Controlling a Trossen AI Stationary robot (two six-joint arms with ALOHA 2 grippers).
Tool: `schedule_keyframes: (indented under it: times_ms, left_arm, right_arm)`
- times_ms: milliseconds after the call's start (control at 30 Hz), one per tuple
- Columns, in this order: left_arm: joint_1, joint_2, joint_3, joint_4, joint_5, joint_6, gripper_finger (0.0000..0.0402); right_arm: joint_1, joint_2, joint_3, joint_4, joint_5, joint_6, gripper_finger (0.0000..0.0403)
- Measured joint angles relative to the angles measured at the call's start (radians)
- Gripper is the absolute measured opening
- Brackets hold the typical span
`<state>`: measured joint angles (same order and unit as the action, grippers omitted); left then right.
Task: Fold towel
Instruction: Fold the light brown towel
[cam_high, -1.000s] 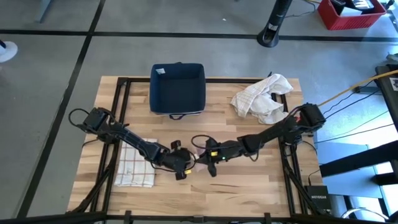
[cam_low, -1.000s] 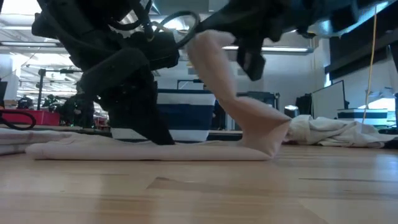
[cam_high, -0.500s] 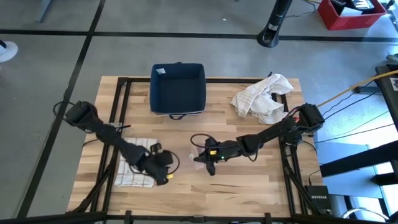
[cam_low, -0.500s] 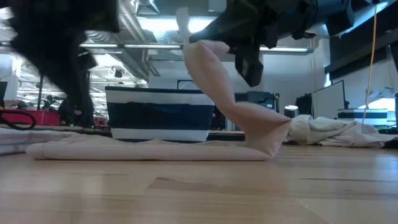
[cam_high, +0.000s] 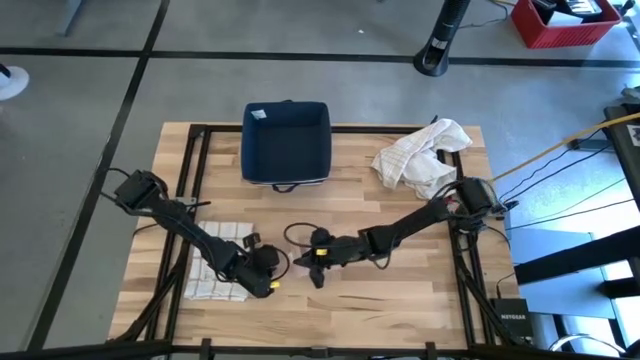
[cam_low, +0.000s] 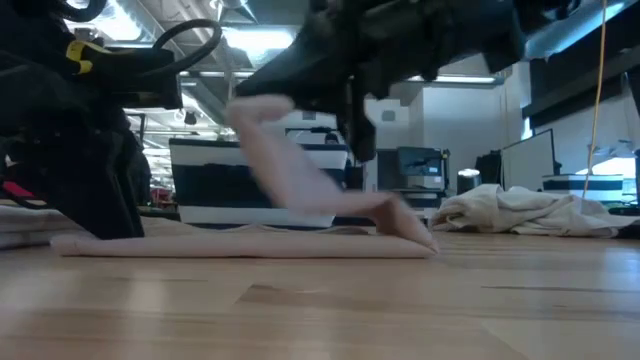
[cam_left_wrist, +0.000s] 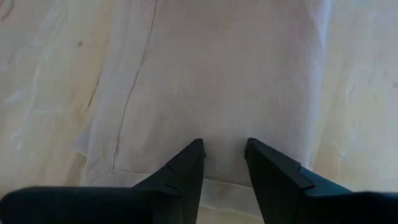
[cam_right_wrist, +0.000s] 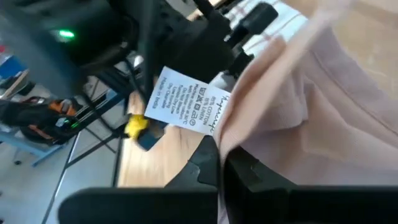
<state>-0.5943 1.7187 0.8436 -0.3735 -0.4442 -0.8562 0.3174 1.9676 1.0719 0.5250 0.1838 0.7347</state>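
Two arms on one towel (cam_low: 250, 243), which lies flat on the table (cam_high: 400, 290) front-centre, w/ one end lifted. R gripper (cam_high: 318, 262) has that end pinched tight: in the right wrist view its fingers (cam_right_wrist: 208, 171) are clamped on the pink cloth right by the care label (cam_right_wrist: 186, 106). In the low view the raised flap (cam_low: 290, 160) slopes up from a crease and leans over toward the L side, so the step looks like carrying that end across to lay it on the flat half.

L gripper (cam_high: 262, 278) sits low at the other end, fingers (cam_left_wrist: 186, 168) parted a little over the cloth, tips at or near it, nothing gripped. Can't tell if it's pressing down.

To do it well, I'd say:
- keep the pinch shut till the flap is over the far edge; letting go early prob leaves a crooked fold.
- carry low and level so the crease stays straight and the bottom layer doesn't drag.
- L arm should clear out or hold the far edge down, since the grippers are just beside each other and could collide.
- line up edges before releasing.

Not in play: folded checked cloth (cam_high: 215, 265) at L, crumpled white cloth (cam_high: 420, 155) and blue bin (cam_high: 286, 140) at the back.
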Motion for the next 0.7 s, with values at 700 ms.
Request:
schedule_keyframes:
  times_ms: [700]
  left_arm:
    - [-0.009,-0.048,0.03,-0.051,0.083,0.029,0.0117]
  right_arm:
    - [-0.017,0.081,0.048,0.01,0.018,0.08,0.0134]
